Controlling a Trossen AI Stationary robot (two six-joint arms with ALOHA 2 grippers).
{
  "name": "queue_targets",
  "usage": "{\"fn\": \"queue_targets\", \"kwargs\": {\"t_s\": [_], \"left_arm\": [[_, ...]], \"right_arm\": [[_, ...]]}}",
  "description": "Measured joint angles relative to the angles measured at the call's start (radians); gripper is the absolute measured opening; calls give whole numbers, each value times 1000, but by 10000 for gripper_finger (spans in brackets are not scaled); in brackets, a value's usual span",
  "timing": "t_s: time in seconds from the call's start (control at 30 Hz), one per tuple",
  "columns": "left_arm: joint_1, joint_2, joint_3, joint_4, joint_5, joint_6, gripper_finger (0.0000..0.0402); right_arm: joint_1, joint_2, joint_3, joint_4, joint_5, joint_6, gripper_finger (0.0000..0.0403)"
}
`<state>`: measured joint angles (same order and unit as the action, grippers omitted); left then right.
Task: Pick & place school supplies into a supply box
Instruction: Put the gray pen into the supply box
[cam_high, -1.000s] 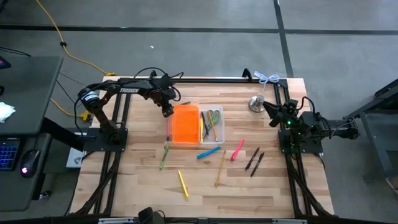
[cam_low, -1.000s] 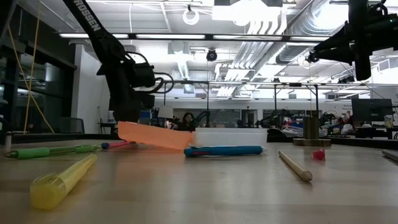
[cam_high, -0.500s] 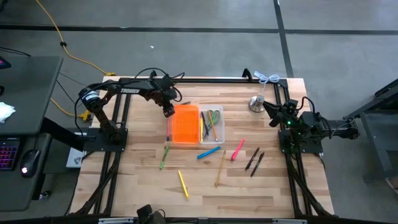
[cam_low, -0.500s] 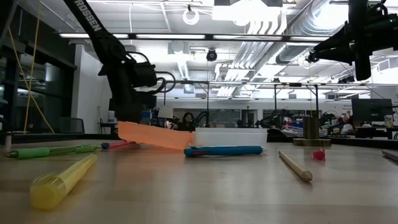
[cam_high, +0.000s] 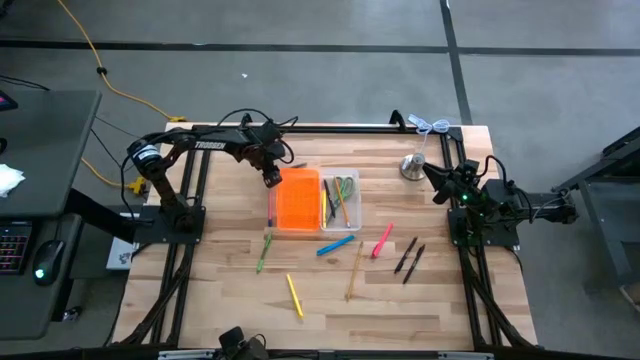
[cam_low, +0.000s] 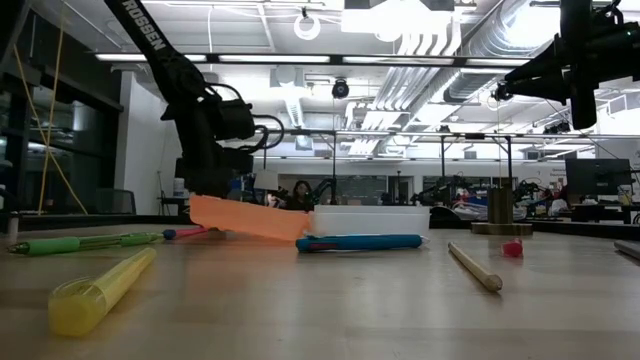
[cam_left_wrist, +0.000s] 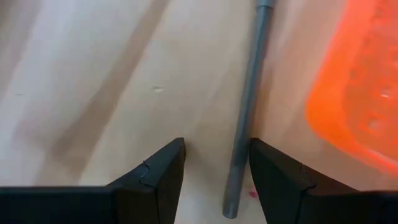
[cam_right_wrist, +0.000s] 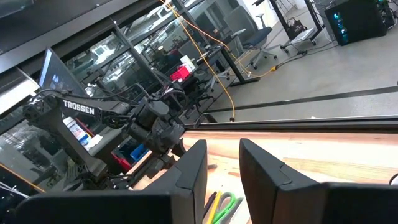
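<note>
The left tool (cam_high: 271, 180) hangs low over the counter (cam_high: 230, 290) at the upper left corner of the orange half of the box (cam_high: 298, 200), slightly left of centre in the high view. In the left wrist view its fingers (cam_left_wrist: 155, 177) stand parted and hold nothing — a gray pen (cam_left_wrist: 245, 118) lies on the wood in the gap, close to the right-hand finger and just beside the orange lid (cam_left_wrist: 357, 87).

The clear tray (cam_high: 341, 201) already holds scissors with green handles and a few pens. Loose on the counter below the box are a green marker (cam_high: 264, 252), a yellow marker (cam_high: 294, 295), a blue marker (cam_high: 336, 245), a wooden pencil (cam_high: 355, 270), a pink marker (cam_high: 382, 240) and two black pens (cam_high: 408, 260).

The step in hand appears to be gripping the gray pen. Good practice:
- Centre the gap over the shaft, away from the lid edge.
- Lower until the fingertips reach the wood on both sides, then close squarely across the shaft.
- Lift straight up before moving over the tray.

The right tool (cam_high: 437, 182) waits raised at the counter's right edge, near a silver bell-shaped object (cam_high: 411, 165) — its fingers (cam_right_wrist: 189, 171) are slightly parted and empty.
</note>
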<state>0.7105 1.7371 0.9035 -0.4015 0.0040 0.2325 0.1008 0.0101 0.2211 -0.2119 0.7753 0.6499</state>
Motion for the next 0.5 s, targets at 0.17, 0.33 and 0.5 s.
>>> {"fn": "queue_targets", "kwargs": {"t_s": [0.17, 0.33, 0.5], "left_arm": [[1, 1, 3, 6, -52, -1, 209], [2, 1, 3, 5, -85, 0, 209], [2, 1, 3, 2, -85, -2, 208]], "right_arm": [[0, 0, 0, 0, 0, 0, 71], [0, 0, 0, 0, 0, 0, 71], [0, 0, 0, 0, 0, 0, 71]]}}
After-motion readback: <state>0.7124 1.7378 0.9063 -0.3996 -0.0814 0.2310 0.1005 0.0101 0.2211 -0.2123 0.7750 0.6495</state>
